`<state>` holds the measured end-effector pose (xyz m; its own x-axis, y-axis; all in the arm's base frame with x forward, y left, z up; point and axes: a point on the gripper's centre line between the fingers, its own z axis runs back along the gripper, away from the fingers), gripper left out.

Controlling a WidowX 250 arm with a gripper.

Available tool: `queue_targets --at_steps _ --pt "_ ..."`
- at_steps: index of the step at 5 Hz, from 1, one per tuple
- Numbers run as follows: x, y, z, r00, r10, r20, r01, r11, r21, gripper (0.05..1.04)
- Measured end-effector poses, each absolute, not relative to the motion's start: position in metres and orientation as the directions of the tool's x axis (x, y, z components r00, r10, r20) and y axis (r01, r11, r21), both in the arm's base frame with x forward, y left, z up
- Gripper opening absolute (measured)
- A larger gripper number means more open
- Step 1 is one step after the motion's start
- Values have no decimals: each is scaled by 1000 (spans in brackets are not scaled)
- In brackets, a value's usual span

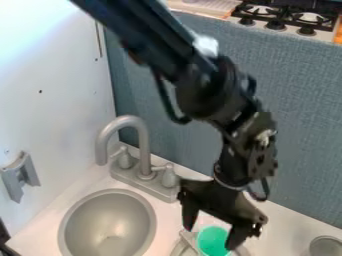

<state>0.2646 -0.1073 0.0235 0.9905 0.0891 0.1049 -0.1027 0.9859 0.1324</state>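
Note:
The black gripper [211, 237] hangs at the lower centre, to the right of the sink, with its two fingers spread wide. A green round object [213, 243], like a cup or bowl, appears between and just below the fingertips, cut off by the bottom edge. The right finger overlaps its right side; whether they touch cannot be told. Around the green object is part of a grey rim [182, 247], mostly out of view.
A round grey sink basin [109, 220] is at the lower left, with a grey faucet [141, 142] and two handles behind it. A grey round container [325, 246] stands at the lower right. A blue-grey panel [300, 125] rises behind the counter; a stove [284, 17] lies beyond.

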Motion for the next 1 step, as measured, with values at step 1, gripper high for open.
queue_targets --at_steps 1 --pt "240 -116 48 984 154 95 -165 979 120 1011"
